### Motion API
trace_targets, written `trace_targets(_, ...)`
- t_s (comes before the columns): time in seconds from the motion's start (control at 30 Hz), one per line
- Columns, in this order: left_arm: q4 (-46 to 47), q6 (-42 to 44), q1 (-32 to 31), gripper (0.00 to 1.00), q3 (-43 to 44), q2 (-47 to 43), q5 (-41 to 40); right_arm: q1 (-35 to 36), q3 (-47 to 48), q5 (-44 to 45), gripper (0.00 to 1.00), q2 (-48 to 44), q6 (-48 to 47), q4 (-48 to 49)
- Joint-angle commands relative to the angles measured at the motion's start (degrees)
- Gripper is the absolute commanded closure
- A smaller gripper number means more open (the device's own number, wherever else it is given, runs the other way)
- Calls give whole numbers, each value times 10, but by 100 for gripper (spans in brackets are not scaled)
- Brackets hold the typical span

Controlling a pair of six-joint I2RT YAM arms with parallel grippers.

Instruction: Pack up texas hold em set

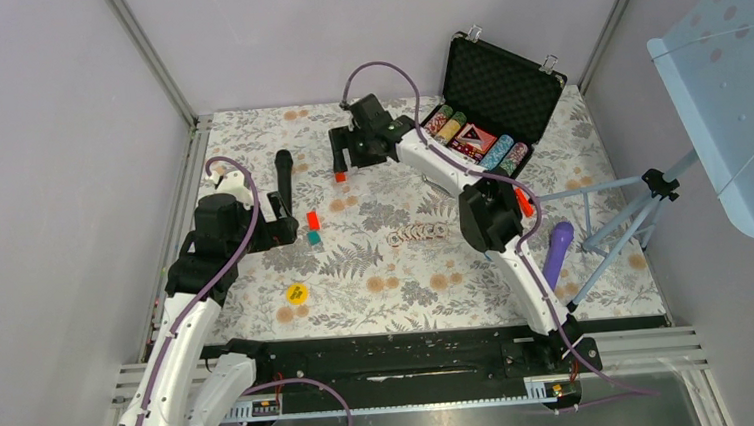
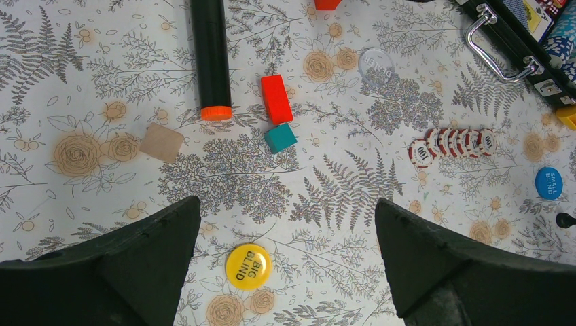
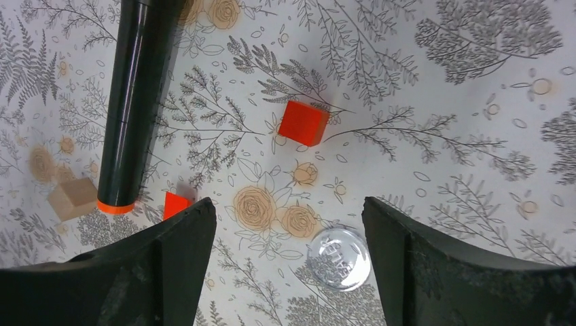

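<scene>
Right wrist: right gripper (image 3: 286,204) is hanging wide, empty, above the clear round button (image 3: 337,258); pickup seemingly beginning; needing descent, then pinch.

Microphone (image 2: 210,58), red block (image 2: 276,98), teal block (image 2: 280,138), wooden cube (image 2: 162,142)

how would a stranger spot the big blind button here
On the floral table, find the row of red-and-white chips at the middle. The big blind button lies nearer the near edge and to the left: the only yellow disc, unlike the blue small blind button.
</scene>
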Motion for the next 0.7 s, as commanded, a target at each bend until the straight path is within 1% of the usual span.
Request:
trace_targets(0.0,15,7,0,1,0,-3,4,1,-35,-46,15,-18,36,69)
trace_targets(0.2,15,7,0,1,0,-3,7,0,-130,58,14,-76,23,69)
trace_targets(0.37,15,7,0,1,0,-4,6,2,-180,98,15,-98,28,49)
trace_targets(0.53,15,7,0,1,0,-4,8,15,-192,113,15,-92,26,37)
trace_targets(0.67,15,7,0,1,0,-4,8,32,-170,131,15,-74,15,16)
